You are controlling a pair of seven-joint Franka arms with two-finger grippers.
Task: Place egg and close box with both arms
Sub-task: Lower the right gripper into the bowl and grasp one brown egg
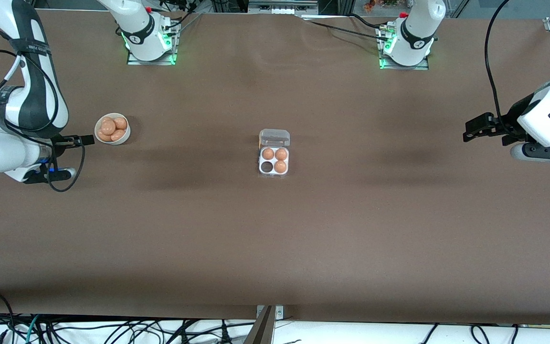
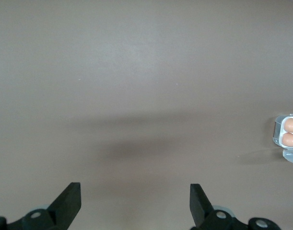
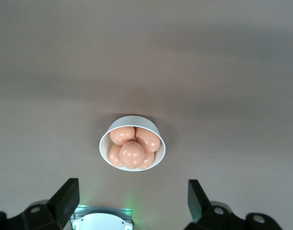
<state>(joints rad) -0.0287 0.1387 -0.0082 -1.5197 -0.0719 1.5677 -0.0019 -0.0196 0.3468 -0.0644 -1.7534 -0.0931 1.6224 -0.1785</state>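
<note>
Box [image 1: 274, 160] mid-worktop, one cell empty; bowl [image 1: 112, 128] of eggs just beside open right gripper [image 1: 85, 140], nearer than open left gripper [image 1: 468, 133].

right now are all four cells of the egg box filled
No, the box holds three eggs, and the cell nearest the front camera toward the right arm's end is empty.
</note>
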